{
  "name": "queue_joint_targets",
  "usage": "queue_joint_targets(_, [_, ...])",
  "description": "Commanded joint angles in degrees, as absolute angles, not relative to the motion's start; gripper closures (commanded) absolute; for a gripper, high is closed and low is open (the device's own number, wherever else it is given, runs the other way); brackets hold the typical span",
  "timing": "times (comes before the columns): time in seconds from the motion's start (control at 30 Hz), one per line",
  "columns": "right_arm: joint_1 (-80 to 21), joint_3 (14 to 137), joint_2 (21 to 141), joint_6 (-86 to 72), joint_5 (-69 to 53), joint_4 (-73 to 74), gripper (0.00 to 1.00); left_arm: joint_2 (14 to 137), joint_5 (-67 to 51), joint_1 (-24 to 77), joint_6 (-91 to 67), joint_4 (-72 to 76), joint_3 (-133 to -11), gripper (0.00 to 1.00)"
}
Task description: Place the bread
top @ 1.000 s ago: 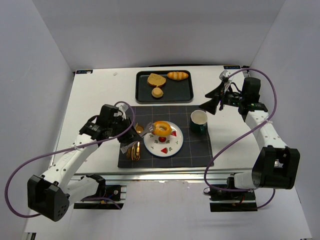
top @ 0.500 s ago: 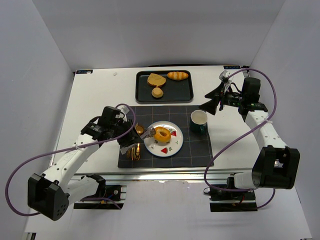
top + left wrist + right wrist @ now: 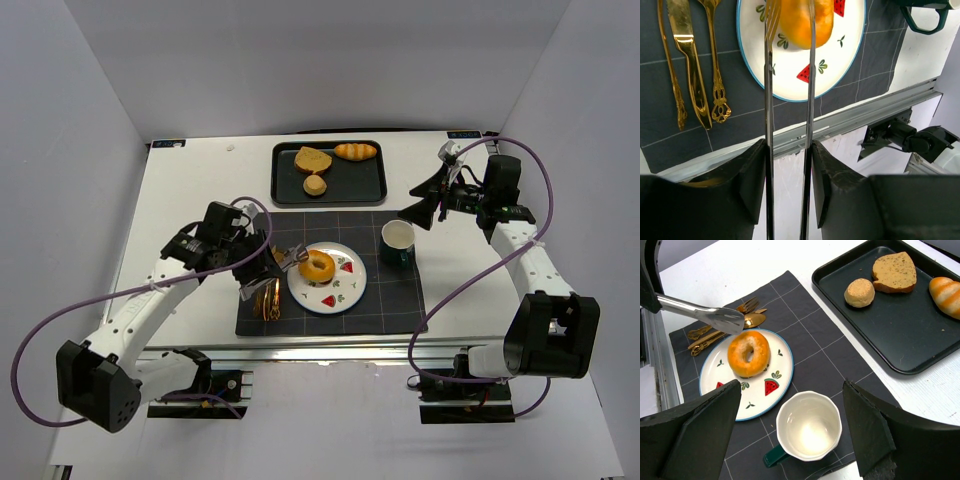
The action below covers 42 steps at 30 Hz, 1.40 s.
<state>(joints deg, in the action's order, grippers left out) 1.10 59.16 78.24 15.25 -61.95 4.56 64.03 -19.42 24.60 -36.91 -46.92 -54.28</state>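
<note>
A ring-shaped bread [image 3: 318, 267] lies flat on the watermelon-patterned plate [image 3: 335, 295] on the dark mat. My left gripper [image 3: 256, 268] is partly open around metal tongs [image 3: 285, 262]. The tong tips sit at the bread's left edge, slightly apart; in the right wrist view they [image 3: 722, 319] hover just up-left of the bread [image 3: 757, 360]. In the left wrist view my gripper [image 3: 788, 145] holds both tong arms [image 3: 768, 100], with the bread [image 3: 790, 20] past them on the plate [image 3: 790, 75]. My right gripper [image 3: 425, 205] is open and empty, above the mug.
A black tray [image 3: 360, 185] at the back holds a bread slice [image 3: 312, 159], a small round roll [image 3: 315, 185] and a striped loaf [image 3: 355, 151]. A green mug [image 3: 398, 240] stands right of the plate. Gold cutlery [image 3: 268, 298] lies left of it.
The bread was carried in the tongs, came down a little and now rests on the plate. The tongs have opened but stay at the bread's left edge. The right arm has not moved.
</note>
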Motion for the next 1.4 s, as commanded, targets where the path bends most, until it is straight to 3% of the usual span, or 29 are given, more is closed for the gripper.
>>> queue_joint_targets(0.0, [1.23, 59.68, 77.25, 15.73, -63.72, 3.87, 0.13, 64.24, -18.72, 24.87, -34.9, -48.77, -56.78, 0.5])
queue_joint_targets(0.33, [1.23, 59.5, 77.08, 15.65, -63.63, 3.6, 0.13, 66.09, -15.64, 24.87, -34.89, -48.35, -62.82, 0.53])
queue_joint_targets(0.57, [1.23, 59.59, 77.43, 15.21, -63.81, 3.08, 0.13, 73.45, -19.33, 24.87, -44.98, -26.43, -66.98, 0.64])
queue_joint_targets(0.73, [1.14, 58.71, 77.61, 13.71, -63.99, 1.15, 0.13, 85.67, -21.36, 24.87, -59.22, -6.01, -66.79, 0.62])
queue_joint_targets(0.83, [1.14, 58.1, 77.34, 13.62, -64.07, 0.7, 0.13, 96.04, -20.66, 24.87, -66.08, 2.26, -73.01, 0.59])
queue_joint_targets(1.0, [1.14, 56.87, 76.91, 12.31, -64.25, -2.9, 0.13, 110.8, -19.51, 24.87, -77.33, 8.78, -85.06, 0.55])
queue_joint_targets(1.37, [1.23, 54.67, 76.73, 11.69, -63.81, -5.71, 0.13, 123.21, -18.54, 24.87, -88.67, 13.88, -90.17, 0.51])
